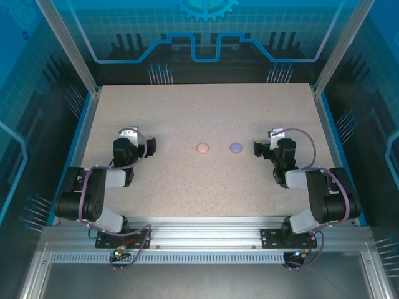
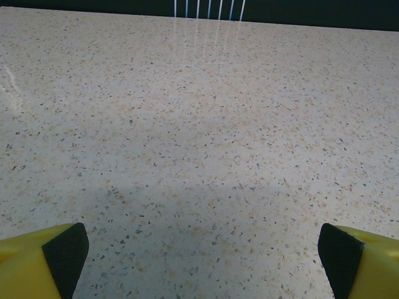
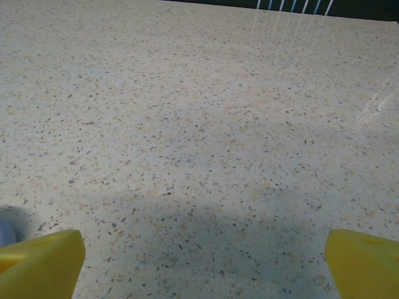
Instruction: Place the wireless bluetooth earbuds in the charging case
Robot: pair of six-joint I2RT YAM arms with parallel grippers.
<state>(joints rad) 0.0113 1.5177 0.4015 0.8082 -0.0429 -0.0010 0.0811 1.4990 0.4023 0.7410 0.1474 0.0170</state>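
**Both end effectors released, cases at mid-counter**

From the overhead camera I see two small round charging cases side by side and apart in the middle of the speckled counter (image 1: 187, 112): the pink case (image 1: 202, 148) on the left, the purple case (image 1: 235, 147) on the right. The earbuds are too small for me to pick out.

My left end effector (image 1: 151, 144) sits low over the counter, well apart from the pink case, and its jaws are spread wide with only bare counter between them in its wrist view. My right end effector (image 1: 256, 147) is near the purple case, also spread and gripping nothing. A sliver of the purple case (image 3: 4, 233) peeks in at the left edge of its wrist view.
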